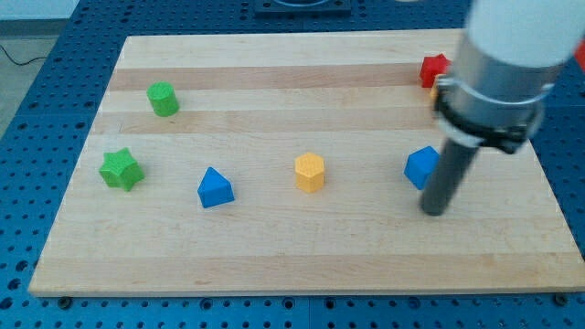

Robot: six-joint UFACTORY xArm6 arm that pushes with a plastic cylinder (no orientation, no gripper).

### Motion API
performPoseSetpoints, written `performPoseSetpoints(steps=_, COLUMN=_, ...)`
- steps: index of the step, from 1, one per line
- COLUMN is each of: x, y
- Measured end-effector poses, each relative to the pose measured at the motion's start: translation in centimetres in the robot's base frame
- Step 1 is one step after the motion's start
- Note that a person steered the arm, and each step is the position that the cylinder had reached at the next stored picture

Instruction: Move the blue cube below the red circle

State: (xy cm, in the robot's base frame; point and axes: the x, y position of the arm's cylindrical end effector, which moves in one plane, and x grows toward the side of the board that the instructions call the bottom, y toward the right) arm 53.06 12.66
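Note:
The blue cube (420, 167) sits on the wooden board (274, 247) at the view's right. My tip (435, 211) is on the board just right of and below the cube, with the rod close against the cube's right side. A red block (433, 69) lies at the view's top right, partly hidden by the arm; its shape is hard to tell. A bit of yellow shows just below it, mostly hidden.
A green cylinder (164, 99) is at the upper left and a green star (121, 170) below it. A blue triangular block (215, 188) and a yellow hexagonal block (310, 172) lie in the middle row. The arm body (503, 64) covers the top right corner.

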Motion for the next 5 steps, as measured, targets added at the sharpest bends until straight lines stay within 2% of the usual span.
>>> performPoseSetpoints(steps=1, x=-3.3, y=-1.5)
performPoseSetpoints(steps=2, x=-5.4, y=2.1)
performPoseSetpoints(steps=3, x=-5.8, y=7.5)
performPoseSetpoints(steps=4, x=-5.9, y=6.1)
performPoseSetpoints(steps=5, x=-3.5, y=3.9)
